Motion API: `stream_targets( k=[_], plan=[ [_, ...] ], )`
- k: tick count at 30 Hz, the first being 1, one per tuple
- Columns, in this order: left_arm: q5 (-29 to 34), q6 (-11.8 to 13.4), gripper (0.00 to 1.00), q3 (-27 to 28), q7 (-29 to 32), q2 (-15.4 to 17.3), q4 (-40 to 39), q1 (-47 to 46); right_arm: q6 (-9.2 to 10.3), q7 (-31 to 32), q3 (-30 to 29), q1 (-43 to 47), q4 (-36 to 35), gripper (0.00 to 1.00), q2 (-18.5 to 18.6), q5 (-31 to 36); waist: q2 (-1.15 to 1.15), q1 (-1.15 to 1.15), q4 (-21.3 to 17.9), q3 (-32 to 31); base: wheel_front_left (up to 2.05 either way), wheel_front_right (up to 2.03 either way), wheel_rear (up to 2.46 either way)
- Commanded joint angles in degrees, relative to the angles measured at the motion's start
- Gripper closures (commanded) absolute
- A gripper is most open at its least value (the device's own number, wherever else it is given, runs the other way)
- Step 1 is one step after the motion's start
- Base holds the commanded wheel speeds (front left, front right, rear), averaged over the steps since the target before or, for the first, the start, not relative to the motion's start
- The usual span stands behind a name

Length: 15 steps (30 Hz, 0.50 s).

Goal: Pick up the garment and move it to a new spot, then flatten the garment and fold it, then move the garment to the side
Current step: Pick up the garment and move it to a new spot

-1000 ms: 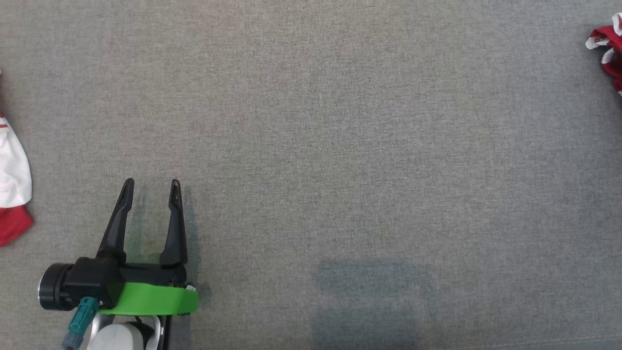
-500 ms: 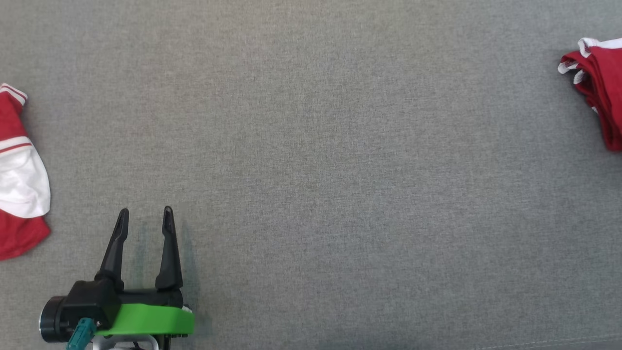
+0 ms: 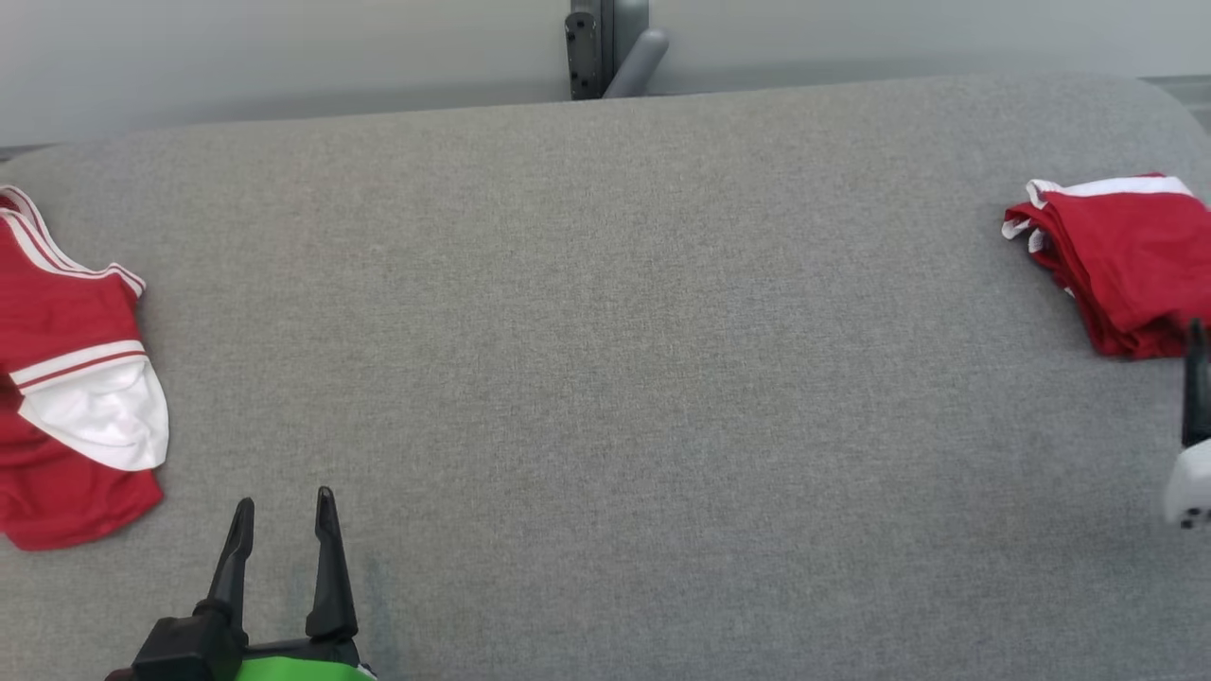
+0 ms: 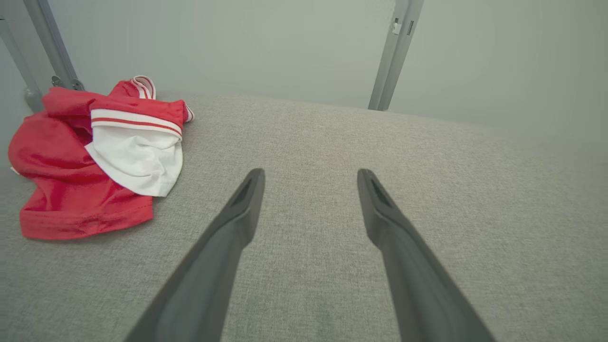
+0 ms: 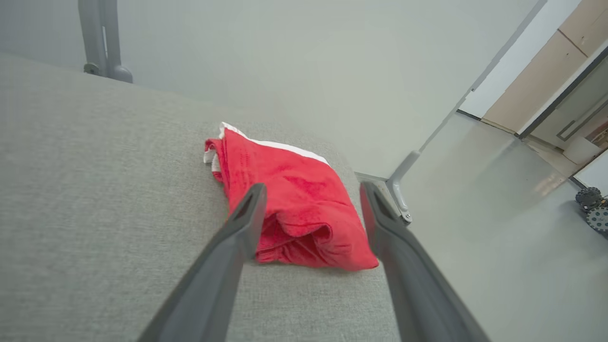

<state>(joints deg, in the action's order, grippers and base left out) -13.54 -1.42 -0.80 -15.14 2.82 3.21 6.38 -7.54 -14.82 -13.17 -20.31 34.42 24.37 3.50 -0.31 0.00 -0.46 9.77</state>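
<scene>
The right gripper (image 5: 311, 190), newly released, is hovering beside the folded garment (image 5: 294, 209) at far right; the left gripper (image 3: 284, 503) is idling open; the set-aside is seemingly finishing; a crumpled garment (image 3: 71, 378) is waiting far left.

A folded garment (image 3: 1121, 265) at the right edge of the frame, a crumpled garment (image 3: 66, 378) at the left edge.
In the head view the folded garment is a compact red stack with a white band along its upper side, layered edges facing left, lying flat on the grey cloth surface (image 3: 605, 378) at the upper right. The crumpled garment is red with white-and-red striped trim and a white panel turned outward at its middle. It lies loosely bunched at the middle left, partly cut off by the frame edge, well apart from the folded one.
</scene>
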Motion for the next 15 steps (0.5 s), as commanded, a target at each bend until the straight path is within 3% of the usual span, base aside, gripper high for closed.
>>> stream_targets(
  k=[1, 6, 9, 15],
  plan=[
    [0.96, 0.23, 0.00, -0.19, 0.00, 0.14, 0.17, 0.78, 0.09, -0.38, -1.77, 4.53, -5.74, 0.00, -3.56, 0.42, 0.31, 0.00, 0.79, -4.26, 0.00, 0.00, 0.00],
    [1.20, -0.15, 0.00, -0.78, -0.01, 0.14, 1.67, 1.14, 0.09, -0.36, -2.39, 17.09, -22.03, 0.00, -13.15, -2.62, 0.31, 0.00, 1.58, -6.24, 0.00, 0.00, 0.00],
    [1.27, -0.49, 0.00, -0.83, -0.01, 0.15, 3.46, 1.66, 0.09, -0.38, -1.48, 22.13, -26.04, 0.00, -16.69, -3.49, 0.31, 0.00, 1.49, -7.63, 0.00, 0.00, 0.00],
    [0.29, -0.95, 0.00, -1.30, 0.00, 0.15, 4.48, 2.95, 0.09, -0.39, -1.65, 27.38, -29.24, 0.00, -20.36, -3.31, 0.31, 0.00, 1.31, -9.40, 0.00, 0.00, 0.00]
  ],
)
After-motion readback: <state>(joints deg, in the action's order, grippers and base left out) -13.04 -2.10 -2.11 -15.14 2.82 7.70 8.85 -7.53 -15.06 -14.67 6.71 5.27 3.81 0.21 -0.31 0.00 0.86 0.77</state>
